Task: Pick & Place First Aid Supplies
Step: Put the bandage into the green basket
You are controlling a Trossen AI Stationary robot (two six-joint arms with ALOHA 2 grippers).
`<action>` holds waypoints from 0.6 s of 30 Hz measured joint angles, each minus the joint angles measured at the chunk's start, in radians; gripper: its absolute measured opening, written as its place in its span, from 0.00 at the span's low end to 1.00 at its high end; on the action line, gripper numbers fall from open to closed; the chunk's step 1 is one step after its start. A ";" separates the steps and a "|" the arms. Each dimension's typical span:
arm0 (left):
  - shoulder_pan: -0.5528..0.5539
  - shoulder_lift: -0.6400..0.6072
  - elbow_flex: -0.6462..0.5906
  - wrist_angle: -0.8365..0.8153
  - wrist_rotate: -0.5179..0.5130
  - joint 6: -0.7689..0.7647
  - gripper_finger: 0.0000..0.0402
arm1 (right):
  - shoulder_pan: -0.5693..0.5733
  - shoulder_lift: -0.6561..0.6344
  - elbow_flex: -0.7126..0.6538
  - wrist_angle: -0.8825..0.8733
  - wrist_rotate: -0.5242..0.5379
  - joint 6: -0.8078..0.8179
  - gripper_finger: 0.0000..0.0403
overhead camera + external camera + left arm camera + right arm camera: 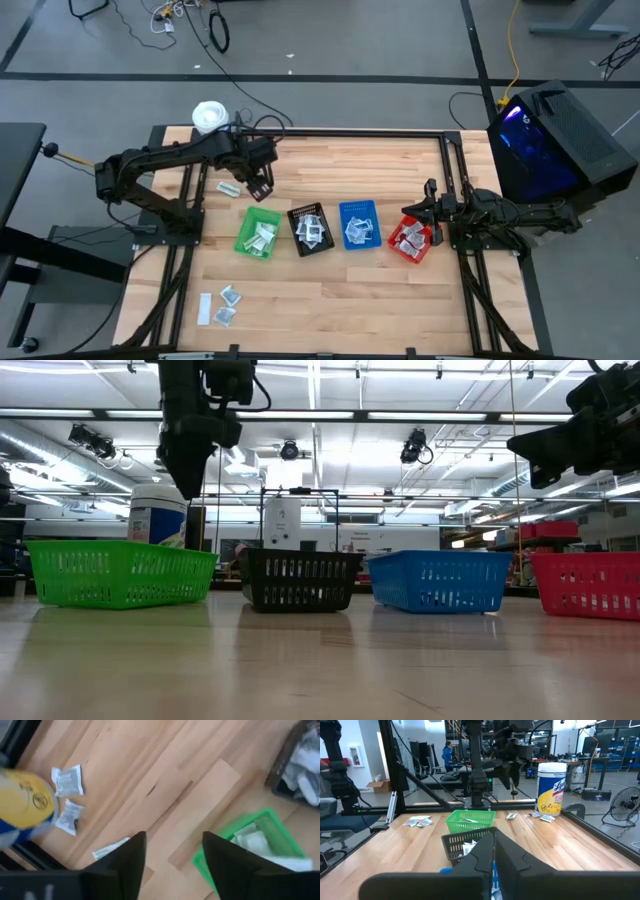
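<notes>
The left gripper hangs above the wooden surface with its fingers apart and nothing between them. Just past the fingertips lies the near corner of the green bin, with white sachets inside it. To the other side of the fingers, one greenish-printed strip packet lies flat on the surface, close to the fingertip. Farther out from the fingers, two small silvery sachets lie side by side near the white tub with its yellow and blue label. Beyond the green bin sits the black bin, holding more sachets, then the blue bin and the red bin, each with packets inside.

The right gripper waits over the red bin, its fingers pressed together and holding nothing.

Well away from both pairs of fingers, at the surface's front left corner, a few more loose packets lie in a small group.
</notes>
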 joint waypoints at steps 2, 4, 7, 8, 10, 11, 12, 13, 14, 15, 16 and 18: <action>0.000 0.000 0.000 0.000 0.002 0.068 0.55 | 0.000 0.000 0.000 0.000 0.000 0.000 0.06; 0.000 0.000 0.000 0.000 0.004 0.096 0.60 | 0.000 0.000 0.000 0.000 0.000 0.000 0.06; 0.010 0.000 0.000 0.001 -0.004 -0.005 0.65 | 0.000 0.000 0.000 0.000 0.000 0.000 0.06; 0.016 0.000 0.000 0.003 -0.011 -0.074 0.66 | 0.000 0.000 0.000 0.000 0.000 0.000 0.06; 0.033 0.000 -0.001 0.002 -0.029 -0.257 0.67 | 0.000 0.000 0.000 0.000 0.000 0.000 0.06; 0.042 0.000 -0.003 0.003 -0.035 -0.359 0.67 | 0.000 0.000 0.000 0.000 0.000 0.000 0.06; 0.051 0.000 -0.009 0.003 -0.038 -0.465 0.67 | 0.000 0.000 0.000 0.000 0.000 0.000 0.06; 0.058 0.000 -0.016 0.000 -0.037 -0.574 0.67 | 0.000 0.000 0.000 0.000 0.000 0.000 0.06; 0.065 0.000 -0.026 -0.004 -0.032 -0.672 0.66 | 0.000 0.000 0.000 0.000 0.000 0.000 0.06; 0.071 0.000 -0.038 -0.010 -0.023 -0.754 0.66 | 0.000 0.000 0.000 0.000 0.000 0.000 0.06; 0.075 0.000 -0.052 -0.012 -0.015 -0.821 0.66 | 0.000 0.000 0.000 0.000 0.000 0.000 0.06; 0.079 0.000 -0.085 -0.012 -0.009 -0.892 0.66 | 0.000 0.000 0.000 0.000 0.000 0.000 0.06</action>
